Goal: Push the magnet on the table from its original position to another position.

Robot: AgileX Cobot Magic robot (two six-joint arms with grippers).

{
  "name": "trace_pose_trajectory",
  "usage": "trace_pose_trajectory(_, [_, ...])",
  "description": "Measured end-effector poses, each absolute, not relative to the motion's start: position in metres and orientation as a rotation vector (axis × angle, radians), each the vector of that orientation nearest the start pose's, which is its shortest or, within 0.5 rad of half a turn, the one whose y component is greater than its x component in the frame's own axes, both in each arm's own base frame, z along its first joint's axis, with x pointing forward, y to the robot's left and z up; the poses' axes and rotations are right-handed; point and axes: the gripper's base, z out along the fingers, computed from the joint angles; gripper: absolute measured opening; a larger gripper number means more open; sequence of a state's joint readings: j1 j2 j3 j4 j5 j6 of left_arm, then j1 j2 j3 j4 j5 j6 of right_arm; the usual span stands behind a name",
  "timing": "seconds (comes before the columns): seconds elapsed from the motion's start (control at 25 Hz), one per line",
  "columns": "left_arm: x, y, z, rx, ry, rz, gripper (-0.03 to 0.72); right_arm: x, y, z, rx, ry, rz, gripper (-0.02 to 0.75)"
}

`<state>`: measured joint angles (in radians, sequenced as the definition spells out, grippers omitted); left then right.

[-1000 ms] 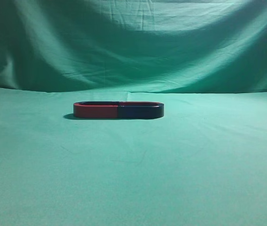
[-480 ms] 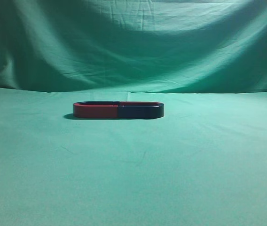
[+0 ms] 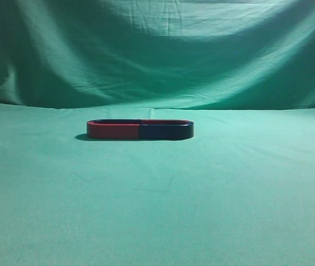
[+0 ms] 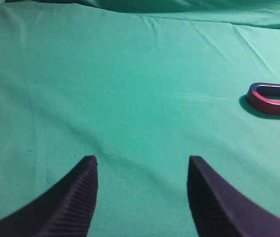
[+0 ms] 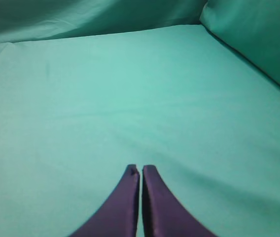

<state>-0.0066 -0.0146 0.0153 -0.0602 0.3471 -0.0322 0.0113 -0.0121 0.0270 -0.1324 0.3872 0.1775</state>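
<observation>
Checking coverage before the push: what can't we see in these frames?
- Magnet, left wrist view: blue half cut off by the right edge.
- Magnet, exterior view: low camera angle hides most of its inside.
- Magnet: outside the right wrist view.
- Both arms: absent from the exterior view.
- Left gripper, right gripper: bottom edge cuts them, only jaws' tips show.

The exterior view looks across the table (image 3: pixel 157 210) from somewhat above the magnet, facing the magnet (image 3: pixel 140 129) side-on before the draped backdrop (image 3: pixel 157 50). The left wrist view looks down at a slant, magnet (image 4: pixel 273 98) at far right, shared. The right wrist view shows only cloth.
</observation>
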Motion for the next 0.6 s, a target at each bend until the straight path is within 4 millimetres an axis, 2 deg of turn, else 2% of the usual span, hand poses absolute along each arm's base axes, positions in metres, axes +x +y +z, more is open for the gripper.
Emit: trace_pose_trajectory(0.6, [0.0529, -0.0022, 0.1776, -0.061, 1.831, -0.086, 0.372, 0.0522, -0.0039, 0.1705, 0.075, 1.878, -0.001, 0.000])
